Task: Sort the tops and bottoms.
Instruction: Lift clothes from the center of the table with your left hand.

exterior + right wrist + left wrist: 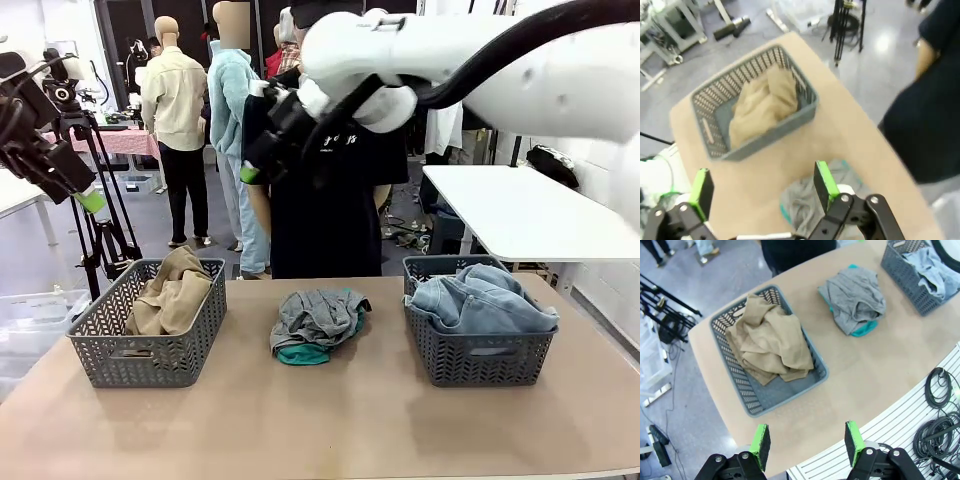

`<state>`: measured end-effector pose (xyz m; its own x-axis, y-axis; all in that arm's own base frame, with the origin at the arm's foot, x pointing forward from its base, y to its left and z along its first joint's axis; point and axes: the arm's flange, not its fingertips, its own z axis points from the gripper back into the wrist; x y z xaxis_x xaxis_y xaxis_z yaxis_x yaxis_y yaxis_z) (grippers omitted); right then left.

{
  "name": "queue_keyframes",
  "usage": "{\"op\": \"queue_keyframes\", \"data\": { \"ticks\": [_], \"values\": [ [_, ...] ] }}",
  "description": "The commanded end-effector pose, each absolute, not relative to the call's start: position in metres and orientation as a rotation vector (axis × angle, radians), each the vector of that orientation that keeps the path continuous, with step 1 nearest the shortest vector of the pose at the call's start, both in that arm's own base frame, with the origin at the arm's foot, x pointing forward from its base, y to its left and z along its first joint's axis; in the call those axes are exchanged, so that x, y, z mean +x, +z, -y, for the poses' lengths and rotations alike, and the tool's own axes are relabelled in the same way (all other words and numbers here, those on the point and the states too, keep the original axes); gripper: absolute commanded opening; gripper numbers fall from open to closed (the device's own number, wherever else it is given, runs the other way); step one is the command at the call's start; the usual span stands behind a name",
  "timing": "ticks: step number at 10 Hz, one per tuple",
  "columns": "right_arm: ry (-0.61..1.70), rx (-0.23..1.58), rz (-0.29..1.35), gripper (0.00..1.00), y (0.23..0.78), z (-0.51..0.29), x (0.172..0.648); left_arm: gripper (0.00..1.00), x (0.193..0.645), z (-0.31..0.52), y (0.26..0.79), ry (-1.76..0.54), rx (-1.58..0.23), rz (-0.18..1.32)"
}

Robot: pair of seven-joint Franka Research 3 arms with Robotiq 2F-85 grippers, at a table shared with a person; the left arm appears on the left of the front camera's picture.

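Observation:
The tan top (172, 295) lies bunched in the left basket (110, 352). On the bare table between the baskets, the heather grey top (318, 315) sits crumpled over the teal top (303, 352). Light blue jeans (480, 300) fill the right basket (478, 362). My left gripper (86, 196) hangs high at the far left; in its wrist view it is open (807, 440) above the tan top (771, 342), with nothing between its fingers. My right gripper (250, 170) is raised over the middle, open (762, 187), above the grey top (810, 200) and the tan top (760, 107).
A person in a dark shirt (330, 200) stands at the table's far edge, behind the grey top. A camera tripod (100, 215) stands off the table's left end, and a white table (520, 210) is at the back right. Cables (940, 390) lie on a slatted surface beside the table's near edge.

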<state>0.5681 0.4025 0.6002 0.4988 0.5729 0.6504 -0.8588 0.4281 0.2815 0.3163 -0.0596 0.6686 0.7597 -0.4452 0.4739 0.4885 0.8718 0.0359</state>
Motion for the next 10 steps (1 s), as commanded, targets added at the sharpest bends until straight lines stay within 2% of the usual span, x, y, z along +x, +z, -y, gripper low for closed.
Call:
{"op": "queue_keyframes", "data": {
  "ticks": [1, 4, 8, 9, 10],
  "values": [
    [0.83, 0.73, 0.538, 1.0, 0.512, -0.295, 0.434, 0.78, 0.317, 0.058, 0.671, -0.502, -0.085, 0.488],
    [0.691, 0.751, 0.746, 1.0, 0.502, -0.234, 0.394, 0.78, 0.317, 0.058, 0.671, -0.502, -0.085, 0.488],
    [0.615, 0.716, 0.854, 1.0, 0.511, -0.218, 0.392, 0.78, 0.317, 0.058, 0.671, -0.502, -0.085, 0.488],
    [0.614, 0.747, 0.773, 1.0, 0.508, -0.203, 0.386, 0.78, 0.317, 0.058, 0.671, -0.502, -0.085, 0.488],
    [0.614, 0.747, 0.773, 1.0, 0.508, -0.203, 0.386, 0.78, 0.317, 0.058, 0.671, -0.502, -0.085, 0.488]
  ]
}}
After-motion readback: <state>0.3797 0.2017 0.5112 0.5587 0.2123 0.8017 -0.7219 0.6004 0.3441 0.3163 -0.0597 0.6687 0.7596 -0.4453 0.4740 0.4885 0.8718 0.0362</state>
